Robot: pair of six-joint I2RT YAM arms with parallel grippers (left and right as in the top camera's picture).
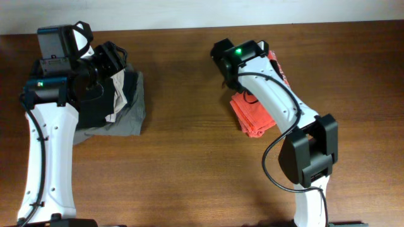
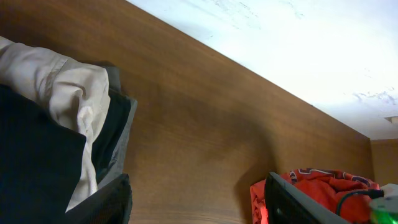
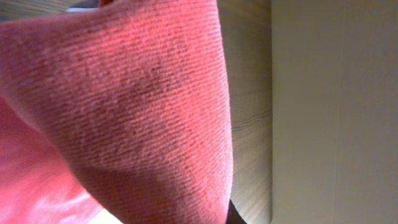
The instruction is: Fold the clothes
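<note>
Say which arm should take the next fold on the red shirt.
Right, likely. The right claw is shut on the red-orange T-shirt, fabric filling its wrist view. The left claw hangs open, far off by the dark folded pile.

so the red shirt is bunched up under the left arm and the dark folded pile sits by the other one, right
No, the red shirt is bunched up under the right arm, not the left; the overhead view shows it. The dark folded pile does sit by the other one, the left arm.
</note>
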